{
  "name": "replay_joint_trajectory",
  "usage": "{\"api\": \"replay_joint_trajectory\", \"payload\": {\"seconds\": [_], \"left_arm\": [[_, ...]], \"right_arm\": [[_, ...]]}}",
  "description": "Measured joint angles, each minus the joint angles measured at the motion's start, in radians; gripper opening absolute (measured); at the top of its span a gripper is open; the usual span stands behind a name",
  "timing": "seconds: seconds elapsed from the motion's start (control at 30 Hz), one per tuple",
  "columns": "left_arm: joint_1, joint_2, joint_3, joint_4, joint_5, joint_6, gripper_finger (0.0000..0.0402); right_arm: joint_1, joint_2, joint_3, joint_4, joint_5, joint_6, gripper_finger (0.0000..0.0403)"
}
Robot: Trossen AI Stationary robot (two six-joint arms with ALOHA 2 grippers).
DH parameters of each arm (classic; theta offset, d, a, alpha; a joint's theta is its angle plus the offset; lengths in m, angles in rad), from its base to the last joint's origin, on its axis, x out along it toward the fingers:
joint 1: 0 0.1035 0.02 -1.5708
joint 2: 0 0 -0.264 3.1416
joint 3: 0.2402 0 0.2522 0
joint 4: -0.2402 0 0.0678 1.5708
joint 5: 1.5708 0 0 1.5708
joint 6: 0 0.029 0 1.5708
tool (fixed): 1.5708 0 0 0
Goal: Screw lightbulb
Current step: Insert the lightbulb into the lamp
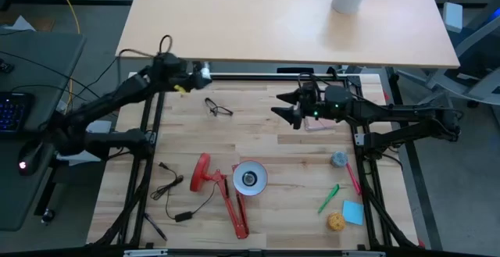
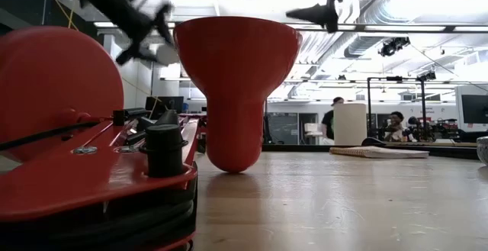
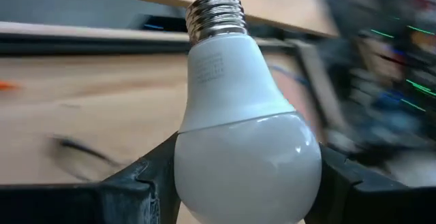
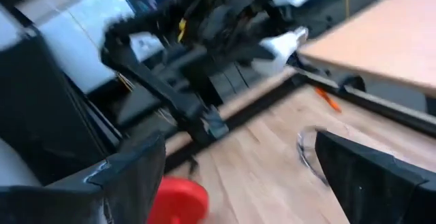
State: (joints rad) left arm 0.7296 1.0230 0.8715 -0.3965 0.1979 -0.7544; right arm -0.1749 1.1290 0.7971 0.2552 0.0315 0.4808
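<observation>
The left gripper (image 3: 238, 183) clamps the round glass end of the small white pear-shaped lightbulb (image 3: 238, 115) with its ribbed metal screw base pointing outward, apparently raised above the table left of centre, while the right gripper (image 1: 287, 105) hovers mid-table, fingers spread wide and empty.

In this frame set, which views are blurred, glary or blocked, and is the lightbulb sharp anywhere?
Left wrist view: the lightbulb is sharp between the left gripper fingers, background smeared. Right wrist view: blurred throughout. Low view: the red lamp up close fills the left side, bright ceiling lights wash out the top. High view: evenly lit, the bulb tiny.
</observation>
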Motion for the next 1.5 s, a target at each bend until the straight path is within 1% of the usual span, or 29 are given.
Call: {"api": "replay_joint_trajectory", "payload": {"seconds": [0.1, 0.2, 0.33, 0.4, 0.5, 0.57, 0.63, 0.77, 0.83, 0.93, 1.03, 1.13, 1.23, 1.43, 1.5], "left_arm": [[-0.076, -0.086, 0.0, 0.01, 0.126, 0.01, 0.0209], [-0.177, -0.131, 0.003, 0.011, 0.178, 0.045, 0.0209], [-0.311, -0.117, 0.033, -0.018, 0.167, 0.186, 0.0209], [-0.363, -0.081, 0.064, -0.042, 0.138, 0.269, 0.0209], [-0.42, 0.004, 0.134, -0.107, 0.104, 0.407, 0.0209], [-0.452, 0.074, 0.203, -0.148, 0.098, 0.507, 0.0209], [-0.479, 0.151, 0.286, -0.214, 0.066, 0.614, 0.0209], [-0.521, 0.293, 0.466, -0.336, -0.057, 0.821, 0.0209], [-0.534, 0.345, 0.545, -0.373, -0.11, 0.901, 0.0209], [-0.556, 0.394, 0.63, -0.403, -0.146, 0.998, 0.0209], [-0.583, 0.412, 0.67, -0.41, -0.185, 1.082, 0.0209], [-0.603, 0.411, 0.676, -0.411, -0.242, 1.151, 0.021], [-0.61, 0.412, 0.676, -0.41, -0.284, 1.168, 0.021], [-0.609, 0.419, 0.676, -0.355, -0.305, 1.169, 0.021], [-0.609, 0.418, 0.676, -0.342, -0.309, 1.187, 0.021]], "right_arm": [[-0.012, 0.0, 0.0, 0.043, -0.04, 0.007, 0.0367], [-0.03, 0.0, 0.0, 0.046, -0.114, 0.044, 0.0367], [-0.054, 0.003, 0.0, 0.049, -0.236, 0.167, 0.0367], [-0.061, 0.008, 0.001, 0.049, -0.283, 0.218, 0.0367], [-0.051, 0.029, 0.039, 0.008, -0.321, 0.221, 0.0367], [-0.037, 0.059, 0.092, -0.029, -0.325, 0.182, 0.0367], [-0.025, 0.097, 0.164, -0.111, -0.33, 0.117, 0.0367], [-0.021, 0.191, 0.334, -0.392, -0.308, -0.025, 0.0367], [-0.022, 0.23, 0.406, -0.5, -0.282, -0.081, 0.0367], [-0.022, 0.264, 0.47, -0.536, -0.255, -0.145, 0.0367], [-0.021, 0.278, 0.507, -0.536, -0.22, -0.178, 0.0367], [-0.021, 0.28, 0.525, -0.521, -0.215, -0.194, 0.0367], [-0.017, 0.279, 0.534, -0.507, -0.215, -0.194, 0.0367], [-0.001, 0.292, 0.534, -0.475, -0.214, -0.195, 0.0367], [0.006, 0.294, 0.534, -0.446, -0.197, -0.195, 0.0367]]}}
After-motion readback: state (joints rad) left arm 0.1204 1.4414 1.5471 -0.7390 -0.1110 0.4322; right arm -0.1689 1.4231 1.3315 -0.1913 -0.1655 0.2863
